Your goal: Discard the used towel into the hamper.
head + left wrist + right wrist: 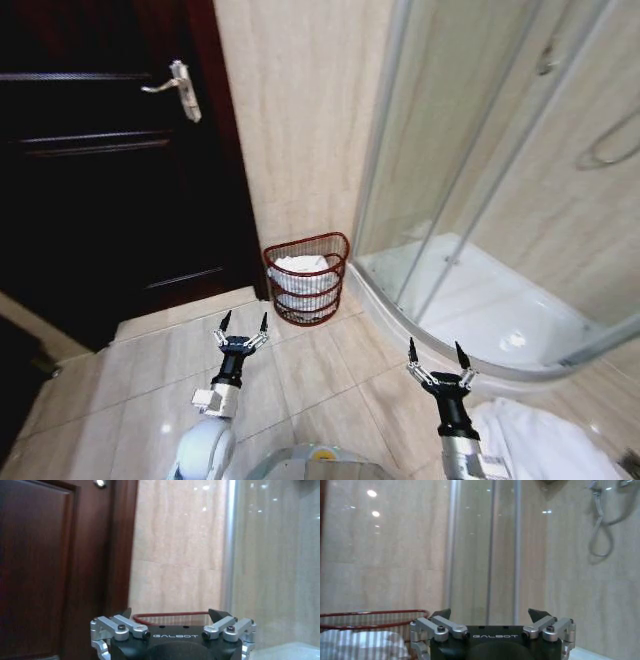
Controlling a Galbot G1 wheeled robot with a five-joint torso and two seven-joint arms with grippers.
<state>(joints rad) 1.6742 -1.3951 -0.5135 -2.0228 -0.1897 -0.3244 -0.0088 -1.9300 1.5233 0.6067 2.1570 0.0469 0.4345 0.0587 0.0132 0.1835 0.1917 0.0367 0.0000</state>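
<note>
Left claw (242,326): spread wide and empty, held low over the tiled floor (150,380), pointing toward the corner.
Right claw (437,354): also spread wide, nothing between its fingers, raised in front of the shower enclosure (480,200).
Hamper (308,278): stands on the floor in the corner, ahead of the left claw and a little to its right, ahead and well to the left of the right claw, near but apart from both. In the left wrist view its red rim (170,614) shows just beyond the fingertips.
Hamper contents: white cloth lies inside the hamper, filling much of it below the rim; the right wrist view shows the folds (360,643) through the openwork wall.
White fabric (540,440): a second pale heap lies on the floor close beside the right claw, on its right; I cannot tell what it is.
Progress: both claws are empty; if the heap on the floor is the used towel, the drop is not yet done.
Left to do: putting the floor heap in the hamper, if it counts as a used towel.
</note>
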